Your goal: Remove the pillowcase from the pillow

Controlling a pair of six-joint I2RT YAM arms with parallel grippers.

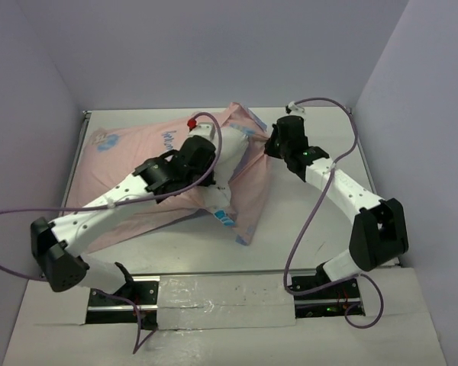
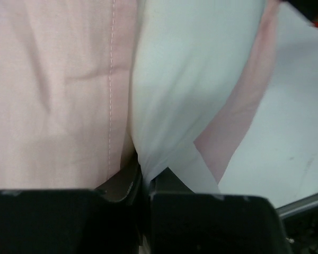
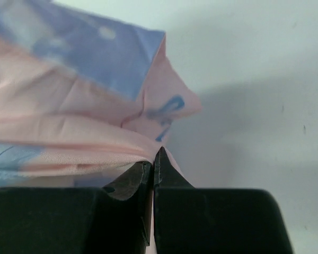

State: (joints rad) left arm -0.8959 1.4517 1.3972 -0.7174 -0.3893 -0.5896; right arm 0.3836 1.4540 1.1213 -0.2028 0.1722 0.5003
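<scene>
- Pillowcase (image 1: pixel 126 156) lies pink side up across the left and middle of the table (image 1: pixel 320 229). It is flat and creased on your far left and bunched toward the centre, with a small blue print at its far-left corner.
- Your left arm (image 1: pixel 111 202) crosses that flat pink stretch on a diagonal, from its base at the near left corner up to the bunched middle.
- Left gripper (image 2: pixel 143 177) is clamped tight on a fold of the pillow (image 2: pixel 191 79). In the left wrist view the white fabric runs straight down between the closed fingers, and the pink cover with its stitched seam touches it on the left.
- From above, you see the pillow only as a white patch in the middle, between the two grippers (how much of it sits inside the cover, you cannot tell).
- Just right of that patch the cover drops toward the near edge, and a bit of its blue side shows at the lower tip.
- Right gripper (image 3: pixel 152 164) is pinched closed on the pillowcase's edge. Pink fabric passes between the fingertips, with the blue side folded over above it.
- Your right arm (image 1: pixel 351 194) comes from the near right base, elbow out by the right edge and wrist turned back toward the centre.
</scene>
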